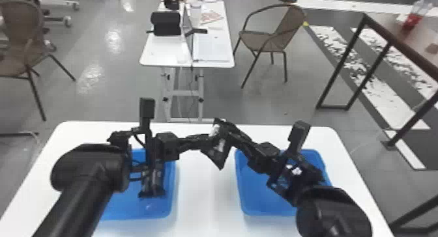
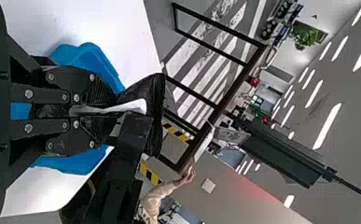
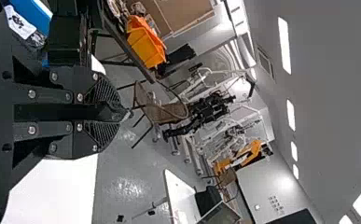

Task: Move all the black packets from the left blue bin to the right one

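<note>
Black packet (image 1: 219, 156), glossy, sharp-cornered

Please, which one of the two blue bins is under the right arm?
The right blue bin; the left blue bin is under the left arm.

Two blue rectangular plastic bins stand in the head view, one at lower left (image 1: 172, 187) and one right of the lower middle (image 1: 241, 194). One black packet with white patches (image 1: 219, 153) is at the middle; packets inside the bins are too hidden to count. There are two black robot grippers, the left gripper (image 1: 210, 139) and the right gripper (image 1: 232, 132). Two brown chairs with curved frames sit at upper left (image 1: 22, 41) and upper right of centre (image 1: 277, 34). Tables number three: two white-topped, lower middle (image 1: 205, 194) and upper middle (image 1: 163, 54), and one brown, dark-framed, upper right (image 1: 414, 41).
</note>
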`<state>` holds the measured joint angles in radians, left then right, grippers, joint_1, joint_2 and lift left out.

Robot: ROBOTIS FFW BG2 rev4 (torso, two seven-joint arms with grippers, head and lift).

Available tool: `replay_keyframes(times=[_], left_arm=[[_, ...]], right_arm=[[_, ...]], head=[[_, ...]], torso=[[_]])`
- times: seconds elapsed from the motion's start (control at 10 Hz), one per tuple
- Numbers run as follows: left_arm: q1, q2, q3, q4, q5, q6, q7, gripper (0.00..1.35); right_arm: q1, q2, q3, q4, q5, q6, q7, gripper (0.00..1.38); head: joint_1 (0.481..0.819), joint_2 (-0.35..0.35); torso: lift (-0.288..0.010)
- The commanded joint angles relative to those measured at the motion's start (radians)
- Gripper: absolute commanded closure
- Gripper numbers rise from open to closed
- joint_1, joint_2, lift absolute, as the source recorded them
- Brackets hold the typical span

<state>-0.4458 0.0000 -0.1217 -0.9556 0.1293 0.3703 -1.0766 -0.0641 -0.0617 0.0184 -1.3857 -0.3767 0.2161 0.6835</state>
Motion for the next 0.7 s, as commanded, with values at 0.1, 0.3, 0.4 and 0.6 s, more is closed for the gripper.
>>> replay_keyframes(times=[0.1, 0.3, 0.4, 0.6], left_arm=[[0.024, -0.003, 0.019, -0.005, -0.002, -0.004, 0.012, 0.4], [0.107, -0.003, 0.094, -0.081, 0.001, 0.03, 0.05, 0.11], [0.16, -0.002, 0.134, -0.14, 0.004, 0.05, 0.061, 0.13], [0.283, 0.028, 0.206, -0.272, 0.052, 0.064, 0.118, 0.12]], right_arm=[[-0.002, 0.003, -0.018, 0.034, -0.056, -0.021, 0.001, 1.28], [-0.023, -0.006, -0.107, 0.079, -0.037, -0.021, 0.001, 1.28], [-0.039, -0.02, -0.16, 0.117, -0.017, -0.021, 0.001, 1.28], [-0.066, -0.05, -0.249, 0.24, 0.024, -0.032, 0.001, 1.28]], head=[[0.695, -0.105], [0.695, -0.114], [0.695, -0.125], [0.695, -0.149]], torso=[[0.0], [0.0], [0.0], [0.0]])
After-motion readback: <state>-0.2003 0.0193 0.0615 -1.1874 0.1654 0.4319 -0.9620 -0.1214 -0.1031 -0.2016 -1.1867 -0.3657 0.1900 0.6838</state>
